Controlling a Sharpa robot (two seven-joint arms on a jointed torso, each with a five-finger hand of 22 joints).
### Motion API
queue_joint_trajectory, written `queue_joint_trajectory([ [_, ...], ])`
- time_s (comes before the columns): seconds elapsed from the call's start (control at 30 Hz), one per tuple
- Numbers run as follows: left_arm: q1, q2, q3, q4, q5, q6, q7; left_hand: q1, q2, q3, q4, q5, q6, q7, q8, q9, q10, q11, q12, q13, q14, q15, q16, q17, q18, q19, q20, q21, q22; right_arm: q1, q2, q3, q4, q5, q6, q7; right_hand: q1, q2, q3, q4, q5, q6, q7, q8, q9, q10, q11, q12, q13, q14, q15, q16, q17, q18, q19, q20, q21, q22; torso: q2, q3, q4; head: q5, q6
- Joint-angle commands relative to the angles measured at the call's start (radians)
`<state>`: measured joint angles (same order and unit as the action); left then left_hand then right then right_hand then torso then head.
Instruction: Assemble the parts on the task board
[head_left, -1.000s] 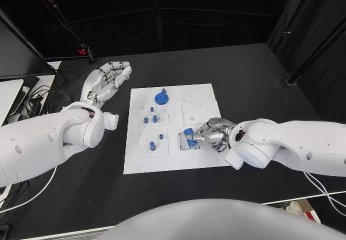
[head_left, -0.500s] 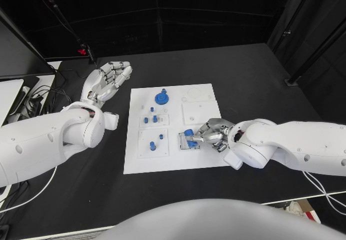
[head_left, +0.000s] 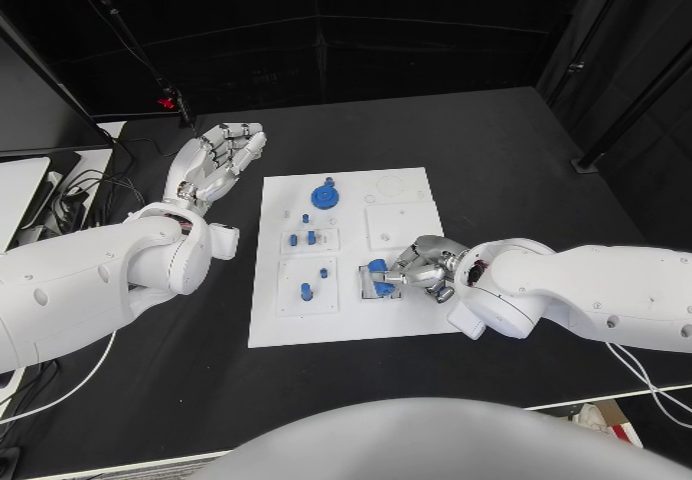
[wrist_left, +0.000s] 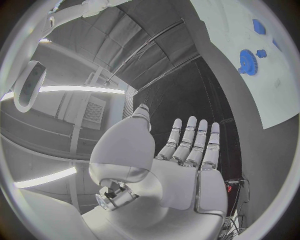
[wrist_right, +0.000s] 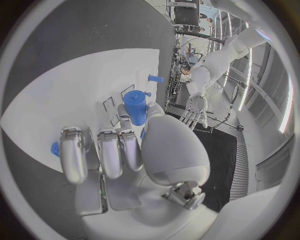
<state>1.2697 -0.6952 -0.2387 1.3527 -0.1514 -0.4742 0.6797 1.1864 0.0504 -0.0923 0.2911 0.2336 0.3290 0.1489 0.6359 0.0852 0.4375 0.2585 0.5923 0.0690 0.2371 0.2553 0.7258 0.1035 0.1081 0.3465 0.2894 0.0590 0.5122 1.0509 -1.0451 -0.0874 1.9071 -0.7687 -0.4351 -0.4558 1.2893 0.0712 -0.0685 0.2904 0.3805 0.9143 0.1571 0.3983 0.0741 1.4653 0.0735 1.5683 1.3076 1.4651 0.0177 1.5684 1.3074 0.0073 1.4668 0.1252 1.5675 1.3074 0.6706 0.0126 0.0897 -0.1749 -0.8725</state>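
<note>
The white task board (head_left: 346, 320) lies mid-table. My right hand (head_left: 421, 268) rests over its near right section and pinches an upright blue cylinder (head_left: 378, 270) between thumb and fingers; in the right wrist view the blue cylinder (wrist_right: 134, 107) rises just past my right hand (wrist_right: 125, 150). A blue gear (head_left: 323, 196) sits at the board's far side, with small blue pegs (head_left: 300, 240) and another blue peg (head_left: 304, 292) in the left sections. My left hand (head_left: 216, 160) hovers off the board's far left corner, fingers straight and holding nothing, as the left wrist view of the hand (wrist_left: 184, 155) confirms.
Cables and a pale device (head_left: 58, 200) lie at the table's left edge. A black post (head_left: 606, 110) stands at the far right. Bare black table (head_left: 505, 150) surrounds the board. The left wrist view shows the board's edge (wrist_left: 250, 85) and the gear (wrist_left: 248, 55).
</note>
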Motion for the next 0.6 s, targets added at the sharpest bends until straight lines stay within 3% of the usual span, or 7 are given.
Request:
queue_joint_trajectory([
  [0.03,0.001,0.000,0.001,0.001,0.001,0.008,0.092,0.002,0.011,-0.007,0.000,0.006,-0.008,0.146,0.004,-0.001,-0.008,-0.002,0.004,-0.001,-0.004,0.001,0.006,-0.001,-0.019,0.000,0.002,0.006,-0.001,0.001,0.001,0.001,0.002,-0.030,0.010,-0.010,-0.007,0.002,-0.006,-0.001,-0.006,0.016,-0.016,-0.003,0.002,0.106,0.003,0.003,0.263,0.106,-0.002,0.002,0.263,-0.007,0.104,0.002,0.003,0.263,0.000,-0.0001,-0.0001,-0.002,0.000],
  [0.6,0.001,0.000,0.001,0.000,0.001,0.008,0.092,0.003,0.011,-0.008,0.000,0.006,-0.008,0.146,0.004,-0.001,-0.008,-0.002,0.005,-0.001,-0.003,0.001,0.007,-0.001,-0.019,0.000,0.002,0.006,-0.001,0.001,0.005,0.001,-0.002,-0.085,0.032,-0.015,-0.011,0.003,-0.018,-0.002,-0.027,0.017,-0.016,-0.007,0.004,0.106,0.003,0.003,0.263,0.106,-0.003,0.002,0.263,-0.007,0.104,0.001,0.003,0.263,0.000,-0.0002,-0.0001,0.001,0.000],
])
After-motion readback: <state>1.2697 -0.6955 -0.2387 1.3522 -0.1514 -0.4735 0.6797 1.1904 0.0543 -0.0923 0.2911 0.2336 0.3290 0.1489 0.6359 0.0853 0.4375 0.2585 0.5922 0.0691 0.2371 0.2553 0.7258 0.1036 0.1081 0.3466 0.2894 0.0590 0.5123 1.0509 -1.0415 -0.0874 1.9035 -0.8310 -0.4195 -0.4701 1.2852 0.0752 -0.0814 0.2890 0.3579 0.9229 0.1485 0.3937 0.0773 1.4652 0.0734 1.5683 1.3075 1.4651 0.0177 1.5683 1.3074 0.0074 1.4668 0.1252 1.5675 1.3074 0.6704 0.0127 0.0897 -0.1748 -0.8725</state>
